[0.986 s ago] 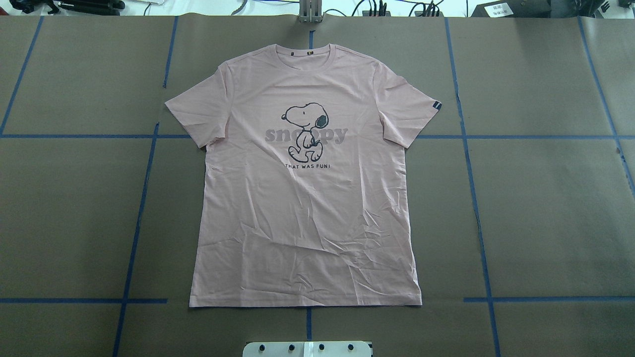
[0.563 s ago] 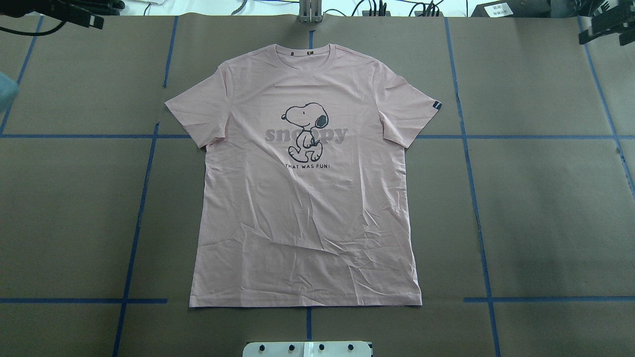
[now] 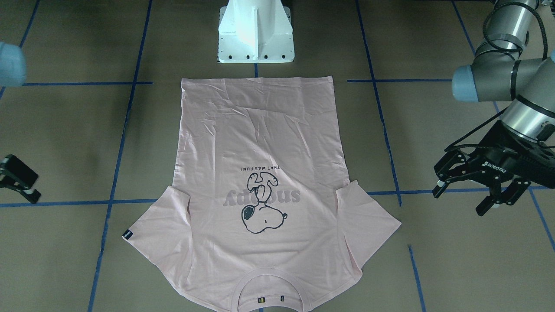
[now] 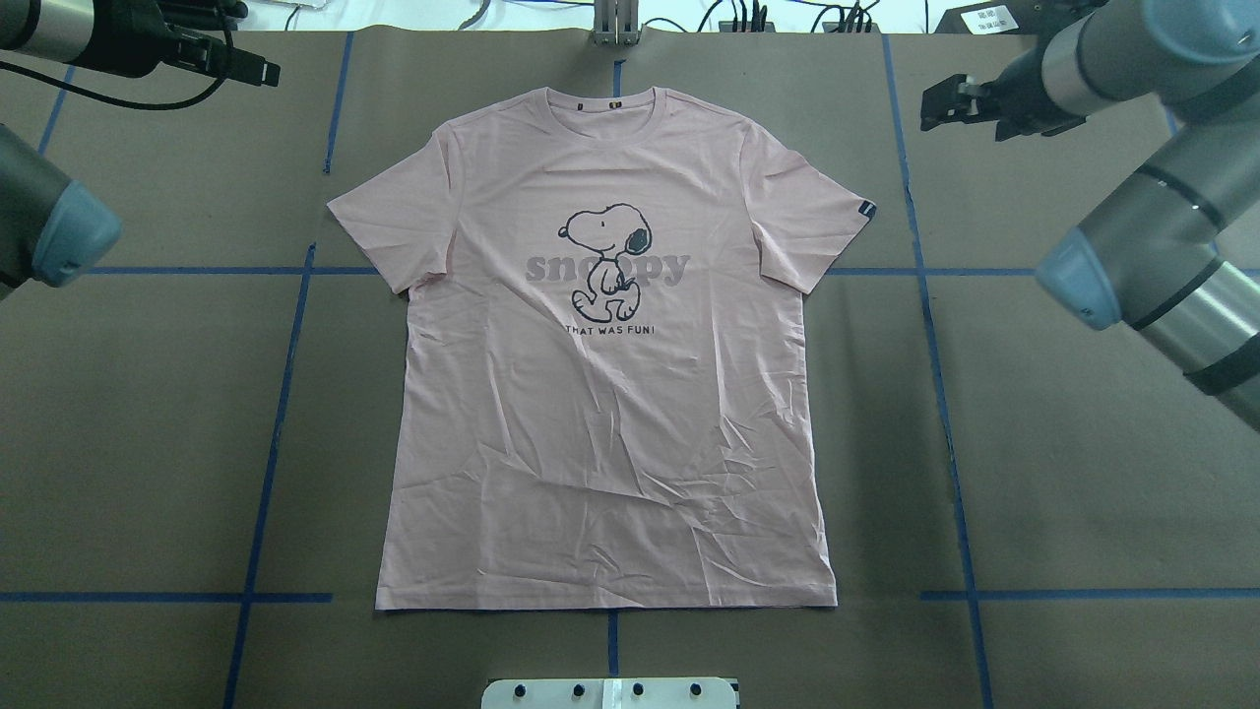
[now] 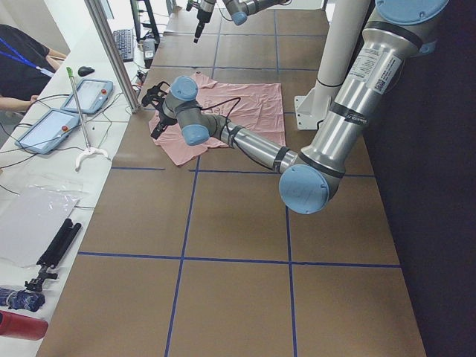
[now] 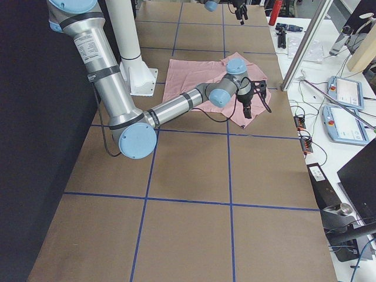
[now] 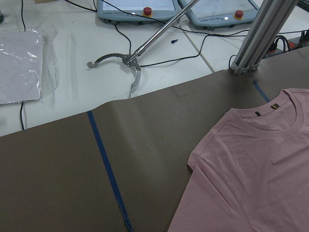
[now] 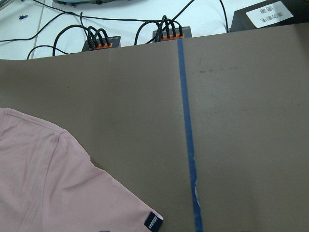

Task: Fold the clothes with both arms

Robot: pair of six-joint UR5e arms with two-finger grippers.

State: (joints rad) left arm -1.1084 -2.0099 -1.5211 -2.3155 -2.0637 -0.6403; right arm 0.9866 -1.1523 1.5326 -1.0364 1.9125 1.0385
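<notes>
The pale pink T-shirt (image 4: 610,414) lies flat and face up on the brown table, collar at the far edge, hem toward the robot base. Its black sleeve tag (image 4: 865,209) is on the sleeve at the right. My left gripper (image 4: 258,69) hovers beyond the far left of the shirt, clear of the left sleeve; in the front view it (image 3: 460,201) is open and empty. My right gripper (image 4: 940,103) hovers to the far right of the tagged sleeve, open and empty. The wrist views show the collar and shoulder (image 7: 260,169) and the tagged sleeve (image 8: 48,183), but no fingers.
The white pedestal base (image 3: 256,30) stands at the table's near edge by the hem. Blue tape lines (image 4: 930,325) cross the brown cover. An aluminium post (image 4: 615,20), cables and tablets (image 7: 130,5) sit beyond the far edge.
Both arms have swung into the overhead view, the left from the top left and the right from the top right, closing toward the shirt's shoulders. The shirt has not moved.
</notes>
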